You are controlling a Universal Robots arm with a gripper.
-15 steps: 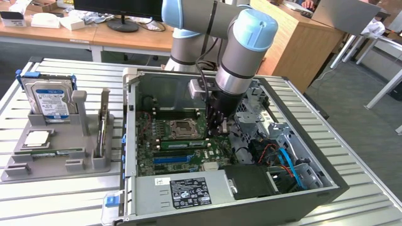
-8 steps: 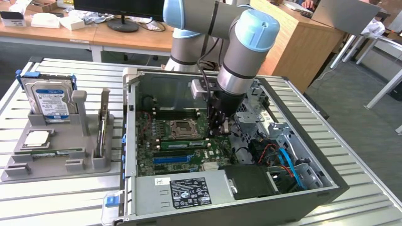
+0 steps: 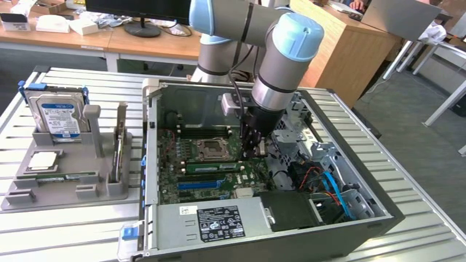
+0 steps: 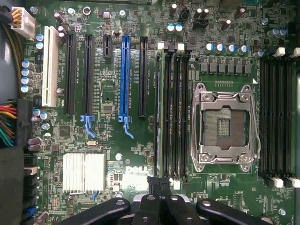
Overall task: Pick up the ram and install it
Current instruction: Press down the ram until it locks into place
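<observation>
Gripper (image 3: 251, 155) pressed together, empty, low over the motherboard (image 4: 117, 159) in the case (image 3: 350, 218). Ram (image 3: 211, 167) looks seated in a slot left of the CPU socket (image 3: 209, 147); install seems mostly done.

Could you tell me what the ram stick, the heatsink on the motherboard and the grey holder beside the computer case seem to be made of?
The ram: green circuit board, seemingly glass-fibre laminate, with a pale label, lying in the motherboard.
The heatsink: probably bare aluminium; pale, bright, finely finned.
The grey holder: matte, uniformly grey, blocky; probably plastic, perhaps printed.
</observation>
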